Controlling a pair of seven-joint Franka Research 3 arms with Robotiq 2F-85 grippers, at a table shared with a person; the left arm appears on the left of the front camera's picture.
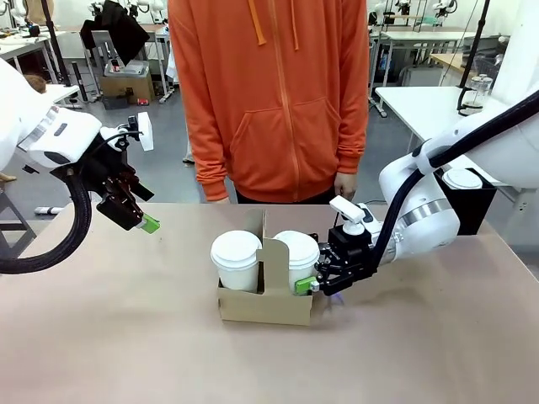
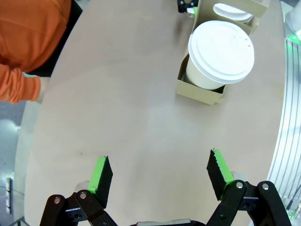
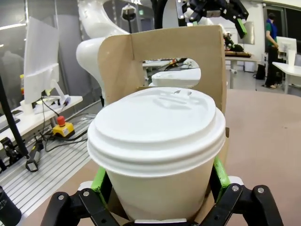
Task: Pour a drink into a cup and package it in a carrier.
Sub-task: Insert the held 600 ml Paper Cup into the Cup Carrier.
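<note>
Lidded cup [image 1: 296,257] sits in the carrier [image 1: 265,305] pocket, flanked by the right end effector [image 1: 315,285], whose jaws look just parted and should retreat straight back; left end effector [image 2: 160,176] hangs spread above the desk [image 1: 126,337].

Right hand [image 3: 157,188] straddles a lidded white cup [image 3: 157,155] in the carrier [image 3: 164,56].
</note>
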